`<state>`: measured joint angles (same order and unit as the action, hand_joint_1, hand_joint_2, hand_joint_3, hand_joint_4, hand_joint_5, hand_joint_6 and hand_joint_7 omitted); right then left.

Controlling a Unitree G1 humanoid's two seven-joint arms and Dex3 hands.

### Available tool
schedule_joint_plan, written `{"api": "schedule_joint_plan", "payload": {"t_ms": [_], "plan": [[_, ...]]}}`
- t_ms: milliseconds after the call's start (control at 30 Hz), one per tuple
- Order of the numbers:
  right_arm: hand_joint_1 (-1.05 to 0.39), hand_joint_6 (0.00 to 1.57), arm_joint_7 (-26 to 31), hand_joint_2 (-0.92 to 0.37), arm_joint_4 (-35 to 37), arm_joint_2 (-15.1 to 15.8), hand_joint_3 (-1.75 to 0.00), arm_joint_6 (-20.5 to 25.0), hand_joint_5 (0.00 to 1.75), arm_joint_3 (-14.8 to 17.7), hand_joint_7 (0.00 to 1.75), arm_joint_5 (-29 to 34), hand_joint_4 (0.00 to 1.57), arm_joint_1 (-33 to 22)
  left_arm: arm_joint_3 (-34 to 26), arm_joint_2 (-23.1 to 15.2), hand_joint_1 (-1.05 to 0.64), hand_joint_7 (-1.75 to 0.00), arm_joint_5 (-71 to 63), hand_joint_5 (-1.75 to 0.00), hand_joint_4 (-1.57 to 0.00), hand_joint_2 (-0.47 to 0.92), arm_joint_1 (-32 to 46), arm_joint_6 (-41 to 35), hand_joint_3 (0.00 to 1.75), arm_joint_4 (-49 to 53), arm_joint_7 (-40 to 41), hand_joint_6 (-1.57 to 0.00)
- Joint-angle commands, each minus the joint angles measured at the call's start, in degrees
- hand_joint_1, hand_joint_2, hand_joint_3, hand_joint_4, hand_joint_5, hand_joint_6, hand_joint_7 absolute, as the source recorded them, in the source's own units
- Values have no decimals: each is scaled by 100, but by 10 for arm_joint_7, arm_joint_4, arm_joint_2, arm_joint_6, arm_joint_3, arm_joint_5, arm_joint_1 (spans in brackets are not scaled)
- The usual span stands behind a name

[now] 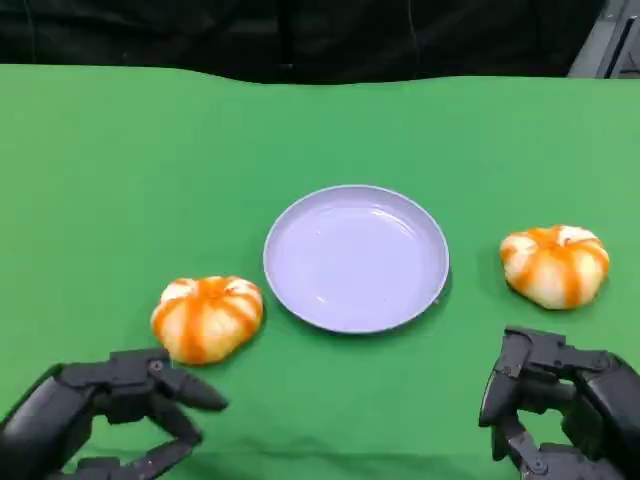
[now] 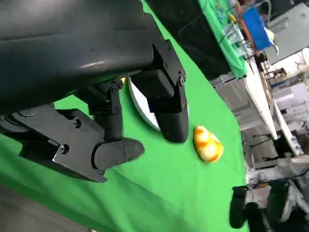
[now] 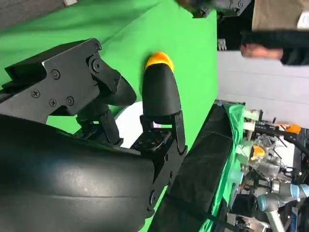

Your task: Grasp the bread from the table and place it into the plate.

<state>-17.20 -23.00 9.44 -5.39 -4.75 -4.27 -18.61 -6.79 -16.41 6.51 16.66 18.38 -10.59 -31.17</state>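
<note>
Orange-striped and pale, the round soft bread roll on the left (image 1: 207, 317) lies on the green cloth worktop (image 1: 120, 180), just left of the lilac round plastic plate (image 1: 356, 257) and apart from its rim. A second orange-striped bread roll (image 1: 555, 264) lies to the right of the plate, a little farther from it. The plate sits in the middle, bare inside.

The step in hand looks like the reach to a roll, with neither one grasped yet. The left black robot hand (image 1: 105, 415) is the better placed: it sits near the robot, just short of the left roll, with its fingers (image 1: 190, 392) pointing right, past the roll's near edge. To do this well, the hand should go forward and over the roll so the fingers come down on opposite sides of its widest part, not on the sloping top, where a soft round roll could squeeze out. A light closing should be enough. Then lift the roll free of the cloth before carrying it right, over the plate's rim, and lower it into the middle.

The left hand's fingers are apart and hold nothing; in the left wrist view they spread over the cloth with the plate's edge behind them. The right black robot hand (image 1: 560, 410) rests low at the near right, short of the right roll, its fingers nearly closed and empty.
</note>
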Motion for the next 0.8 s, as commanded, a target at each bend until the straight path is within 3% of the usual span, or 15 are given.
{"api": "schedule_joint_plan", "payload": {"t_ms": [33,133,400,433,467,533,700,800], "plan": [[4,71,-6,-65,9,9,-108,1,175,13,153,-16,77,5,12,-23,-67,-5,-324,-17,-33,92,-56,36,23,-49,168,-56],[5,71,-8,-65,11,8,-107,1,175,13,153,-17,77,6,20,-23,-81,-3,-391,-11,-26,92,-66,35,22,-55,207,-52],[5,71,-9,-65,13,9,-107,-1,175,14,153,-19,77,7,37,-28,-82,-2,-422,-9,-26,92,-64,27,22,-53,249,-52],[5,71,-6,-65,10,7,-107,-1,175,12,153,-13,77,5,74,-21,-82,-2,-527,-9,-26,92,-104,-37,22,-61,206,-52],[4,71,-3,-65,8,6,-107,-2,175,10,153,-9,77,3,104,-14,-84,-1,-608,-4,-15,92,-134,-88,23,-67,174,-42],[3,71,0,-65,5,4,-106,-2,175,8,153,-4,76,1,138,-6,-86,0,-698,-1,-9,92,-165,-149,23,-77,139,-37],[3,70,0,-65,-8,5,-106,7,175,6,153,-9,75,-5,198,25,-84,0,-758,0,-7,92,-227,-227,24,25,164,-35],[3,70,3,-66,-10,6,-106,7,175,5,153,-4,75,-6,223,23,-85,0,-771,0,-6,92,-245,-250,27,54,176,-34]]}}
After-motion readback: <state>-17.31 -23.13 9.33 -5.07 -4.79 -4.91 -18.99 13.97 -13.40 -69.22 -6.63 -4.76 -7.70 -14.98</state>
